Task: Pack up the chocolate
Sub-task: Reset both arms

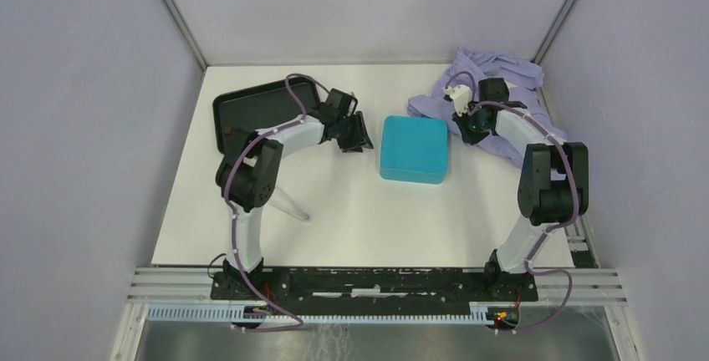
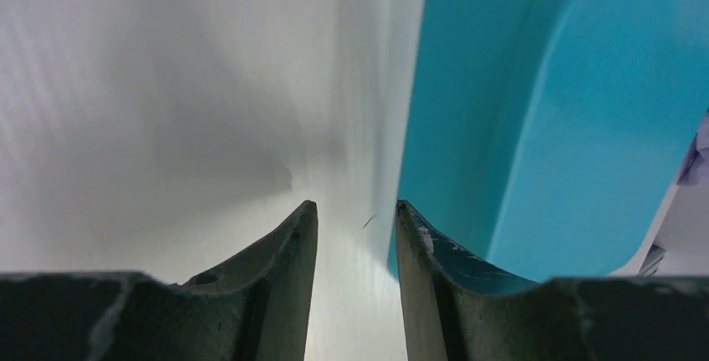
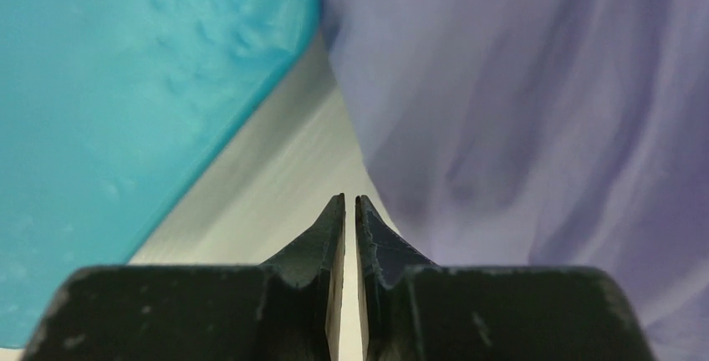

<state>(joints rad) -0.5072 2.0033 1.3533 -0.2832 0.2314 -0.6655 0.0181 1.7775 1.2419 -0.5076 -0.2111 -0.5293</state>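
Note:
No chocolate shows in any view. A teal square box (image 1: 414, 149) with its lid on sits at the table's middle. My left gripper (image 1: 355, 134) hangs just left of the box, low over the white table. In the left wrist view this gripper (image 2: 357, 206) is a little open with only bare table between its fingers, and the box's side (image 2: 552, 110) is close on the right. My right gripper (image 1: 466, 129) is to the right of the box, at the cloth's edge. In its wrist view the right gripper (image 3: 350, 198) is shut with nothing in it, the box (image 3: 125, 85) to the left.
A crumpled lilac cloth (image 1: 502, 73) lies at the back right, under and behind the right arm, and fills the right of the right wrist view (image 3: 518, 85). A black tray (image 1: 251, 110) lies at the back left behind the left arm. Grey walls enclose the table.

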